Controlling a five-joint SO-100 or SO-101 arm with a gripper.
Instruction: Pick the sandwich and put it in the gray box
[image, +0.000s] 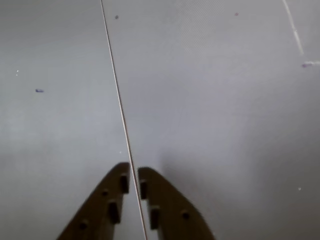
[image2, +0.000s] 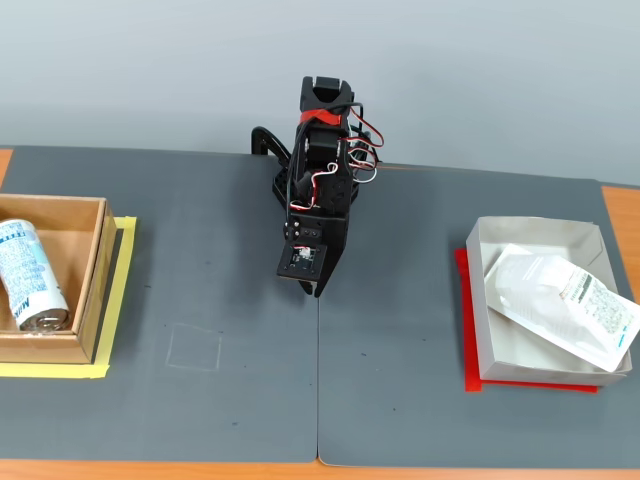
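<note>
Honestly, in the top view the sandwich (image2: 565, 305) already lies in the gray box (image2: 530, 237), long axis slanting toward its near-right corner and overhanging there, well right of my tool (image: 133, 172), which hangs clenched and empty over the bare surface (image2: 400, 400).

The sandwich (image2: 563, 305) wears glossy, crinkled plastic wrap (paper label on top). The gray box (image2: 520, 236) looks like matt cardboard. A matt dark mat (image2: 400, 330) covers the wooden desk (image2: 620, 215).
</note>
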